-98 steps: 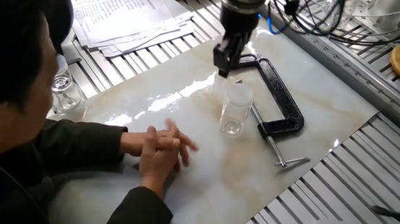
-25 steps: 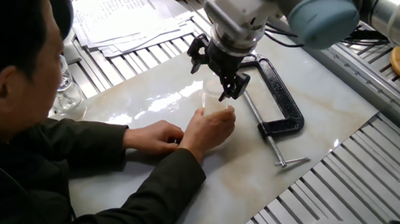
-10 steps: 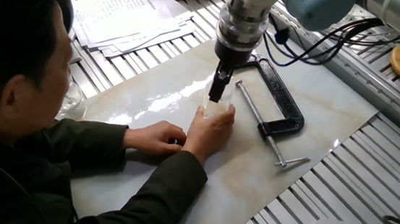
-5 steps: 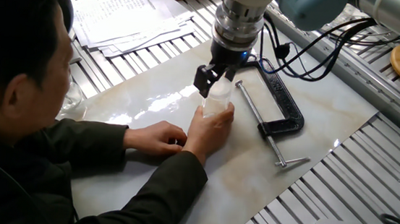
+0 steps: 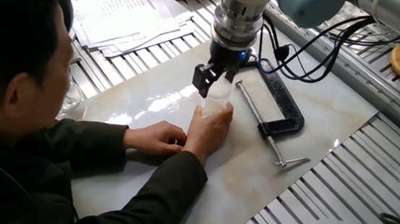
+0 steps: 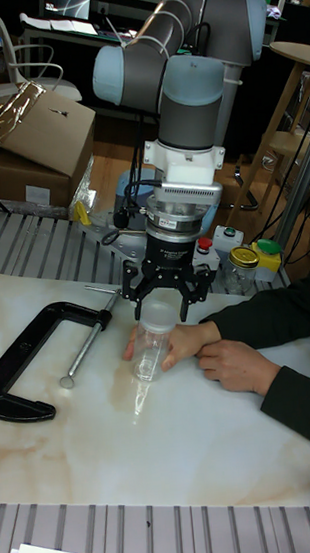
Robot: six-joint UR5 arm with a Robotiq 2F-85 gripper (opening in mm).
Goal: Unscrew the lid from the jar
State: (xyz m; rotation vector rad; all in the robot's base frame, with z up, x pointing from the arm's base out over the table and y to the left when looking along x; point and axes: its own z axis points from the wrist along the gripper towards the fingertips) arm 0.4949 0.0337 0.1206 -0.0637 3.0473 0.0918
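The jar [image 5: 215, 112] stands on the marble board, and a person's hand [image 5: 209, 131] grips its lower half. In the tall fixed view the jar [image 6: 149, 355] looks slightly tilted inside that hand. The whitish lid [image 5: 219, 90] sits on the jar's mouth. My gripper [image 5: 214, 83] comes straight down over it, with one finger on each side of the lid [image 6: 163, 308]. The gripper [image 6: 164, 301] looks shut on the lid. The far finger is hidden in the fixed view.
A black C-clamp [image 5: 282, 99] lies just right of the jar and shows as the clamp [image 6: 27, 363] at the left. The person's other hand [image 5: 156, 136] rests on the board. Papers [image 5: 125, 11] lie at the back left. A squat clear jar [image 5: 62, 94] stands at the left edge.
Since a second ago the gripper has hardly moved over the lid. The holding hand and jar stay put.
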